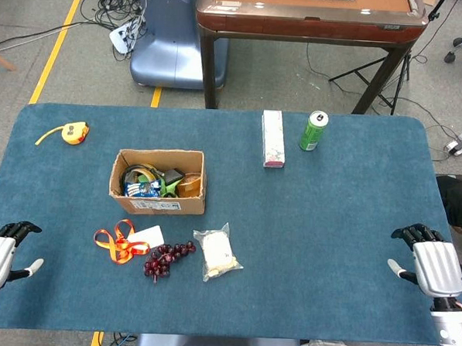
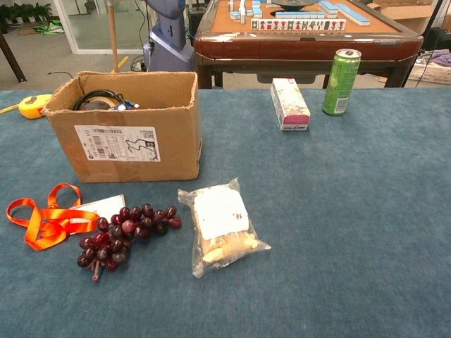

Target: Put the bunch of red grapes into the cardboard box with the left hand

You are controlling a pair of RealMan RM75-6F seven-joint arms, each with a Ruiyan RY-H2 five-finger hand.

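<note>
A bunch of dark red grapes (image 1: 167, 259) (image 2: 125, 232) lies on the blue tablecloth just in front of the cardboard box (image 1: 158, 203) (image 2: 130, 148). The box stands open at the top, with several items inside. My left hand (image 1: 0, 258) hovers above the table's front left edge, far left of the grapes, fingers spread and holding nothing. My right hand (image 1: 430, 263) hovers above the front right edge, also with fingers apart and nothing in it. Neither hand shows in the chest view.
An orange ribbon with a white card (image 1: 123, 242) (image 2: 53, 218) touches the grapes' left side. A clear bag of pale food (image 1: 217, 254) (image 2: 220, 227) lies to their right. A pink-white carton (image 1: 272, 138) (image 2: 289, 103), a green can (image 1: 314, 131) (image 2: 341, 82) and a yellow tape measure (image 1: 72, 133) sit further back.
</note>
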